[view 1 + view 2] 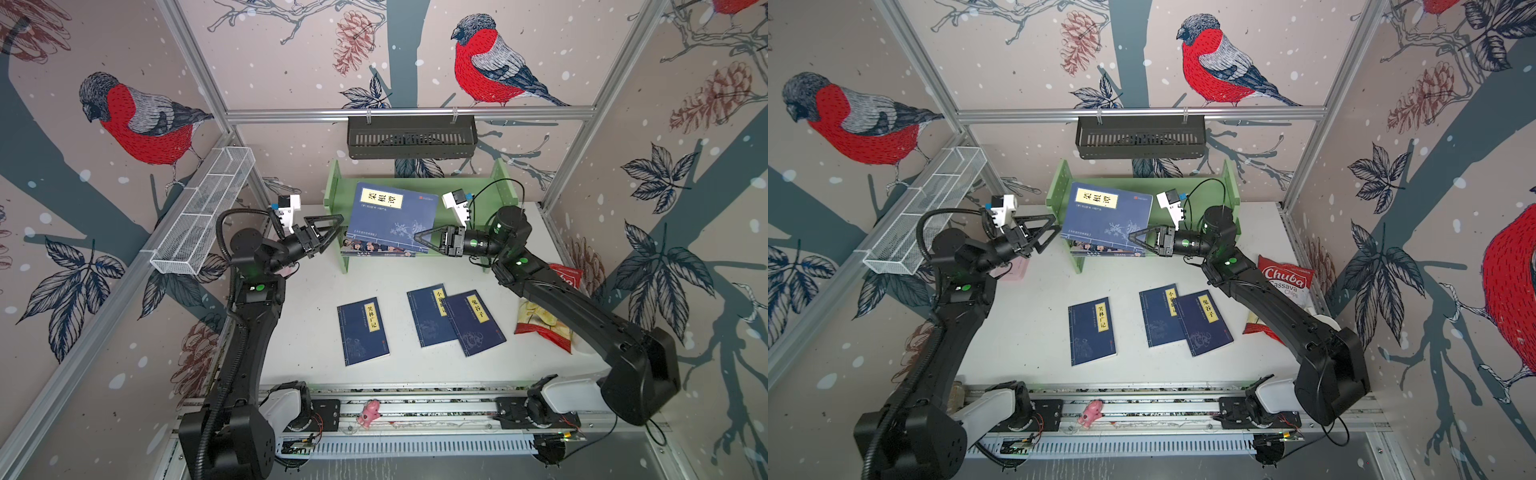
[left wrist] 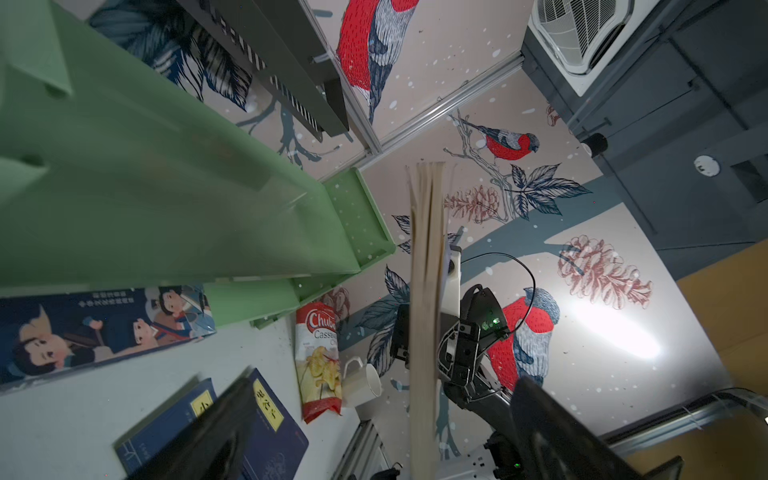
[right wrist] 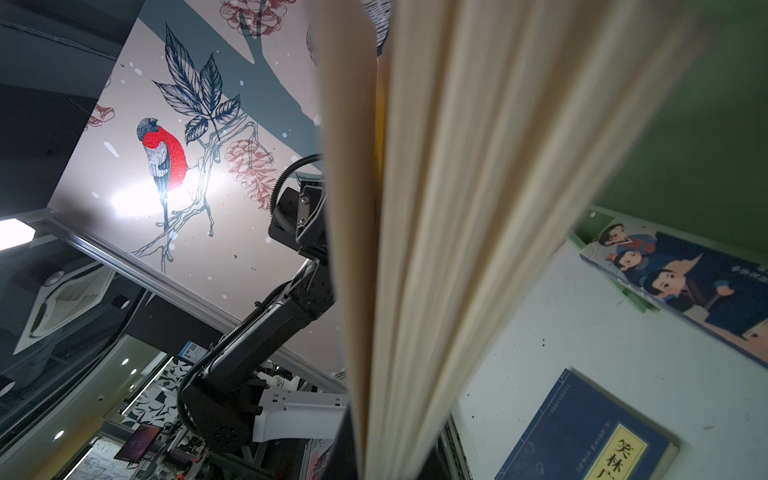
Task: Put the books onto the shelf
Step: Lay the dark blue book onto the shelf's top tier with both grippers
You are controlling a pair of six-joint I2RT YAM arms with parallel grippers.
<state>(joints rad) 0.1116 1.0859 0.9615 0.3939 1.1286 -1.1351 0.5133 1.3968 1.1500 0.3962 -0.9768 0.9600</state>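
My right gripper [image 1: 417, 240] clamps the tilted book [image 1: 390, 216] at the shelf [image 1: 332, 187], arm stretched forward; my left gripper [image 1: 332, 230] hangs spread wide beside it.

Cartoon book [image 1: 376, 248] mostly hidden by navy book [image 1: 392, 216]; chip bag [image 1: 540, 328] partly behind right arm [image 1: 582, 311].

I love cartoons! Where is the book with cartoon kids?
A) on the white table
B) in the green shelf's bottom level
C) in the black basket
B: the cartoon book lies in the lower tier of the green shelf, below the big navy book.
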